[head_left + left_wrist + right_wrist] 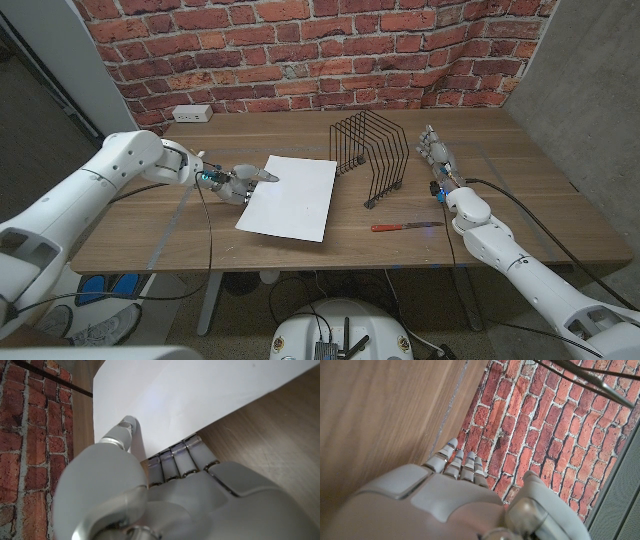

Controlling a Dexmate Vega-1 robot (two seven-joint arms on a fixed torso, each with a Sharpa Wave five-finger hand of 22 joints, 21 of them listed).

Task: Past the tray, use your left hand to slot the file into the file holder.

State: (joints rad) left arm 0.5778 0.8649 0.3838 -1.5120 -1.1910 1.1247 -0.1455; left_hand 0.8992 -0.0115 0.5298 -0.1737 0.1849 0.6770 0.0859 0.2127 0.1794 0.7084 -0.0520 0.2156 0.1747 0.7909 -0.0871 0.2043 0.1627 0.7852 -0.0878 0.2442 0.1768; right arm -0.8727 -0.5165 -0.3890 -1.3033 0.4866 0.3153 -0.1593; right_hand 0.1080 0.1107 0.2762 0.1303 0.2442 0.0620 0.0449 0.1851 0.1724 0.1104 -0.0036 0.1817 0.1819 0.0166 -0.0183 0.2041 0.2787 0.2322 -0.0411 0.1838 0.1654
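Note:
A white file [290, 197] is held a little above the wooden table [520, 190], tilted, in the middle of the head view. My left hand [236, 181] grips its left edge, thumb on top and fingers underneath; the left wrist view shows the thumb [125, 430] pressed on the white file [190, 395] with the other fingers tucked under it. The black wire file holder [370, 155] stands just right of the file's far corner. My right hand [436, 153] stands to the right of the holder with straight fingers, holding nothing.
A red-handled tool [405, 227] lies on the table in front of the holder. A white power strip [191, 114] sits at the far left by the brick wall [300, 50]. A cable [520, 190] runs along my right arm.

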